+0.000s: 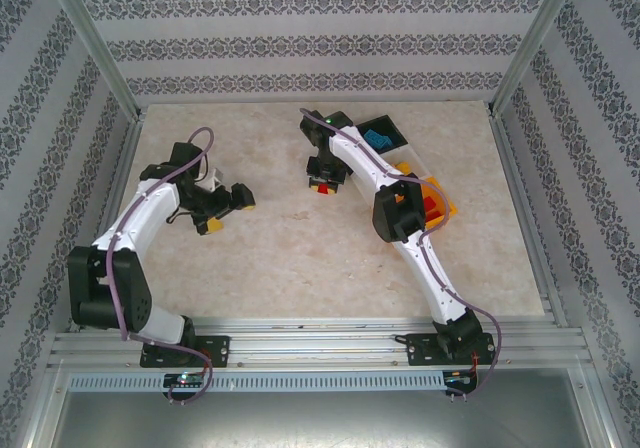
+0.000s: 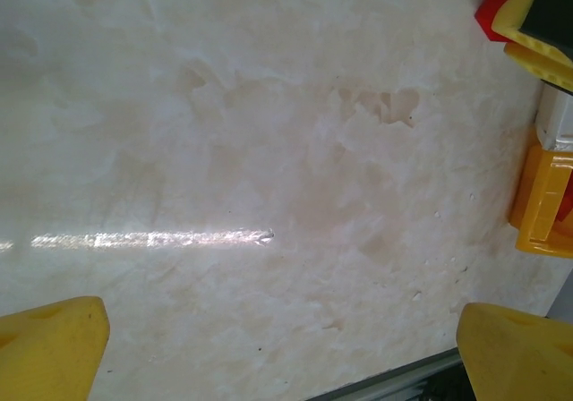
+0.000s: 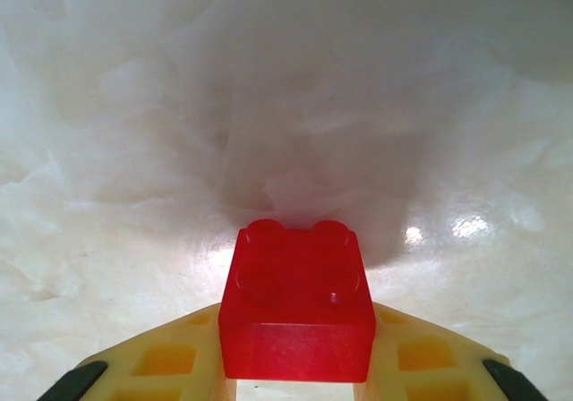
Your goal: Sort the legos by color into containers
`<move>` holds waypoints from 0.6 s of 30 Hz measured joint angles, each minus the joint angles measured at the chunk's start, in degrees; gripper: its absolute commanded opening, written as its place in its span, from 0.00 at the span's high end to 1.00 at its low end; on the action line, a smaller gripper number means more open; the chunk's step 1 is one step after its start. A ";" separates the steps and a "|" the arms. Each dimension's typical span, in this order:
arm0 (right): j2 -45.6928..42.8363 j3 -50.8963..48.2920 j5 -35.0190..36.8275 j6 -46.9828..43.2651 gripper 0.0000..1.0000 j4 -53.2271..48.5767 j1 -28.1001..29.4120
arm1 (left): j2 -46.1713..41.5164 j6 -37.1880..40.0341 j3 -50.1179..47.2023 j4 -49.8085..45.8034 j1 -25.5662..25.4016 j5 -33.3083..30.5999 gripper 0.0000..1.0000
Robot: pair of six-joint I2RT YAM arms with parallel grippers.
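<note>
At the middle of the worktop (image 1: pixel 262 250), my right hand (image 1: pixel 322 181) is clamped on a red lego (image 3: pixel 297 307). The orange bin (image 1: pixel 450 209) lies to its right, toward the near edge.

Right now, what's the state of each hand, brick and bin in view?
left hand, open over bare table
right hand, shut on red lego
red lego, studs up, gripped
black bin, light blue legos inside
white bin, contents unclear
orange bin, red pieces inside
</note>
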 measured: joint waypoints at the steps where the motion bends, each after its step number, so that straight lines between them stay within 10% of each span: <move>1: 0.00 0.13 -0.02 0.28 0.78 0.13 0.00 | 0.76 0.17 0.17 0.02 0.00 0.59 0.00; 18: -12.76 1.07 0.76 1.38 0.78 -0.37 -5.62 | 8.24 1.07 4.07 0.90 -1.51 9.22 0.00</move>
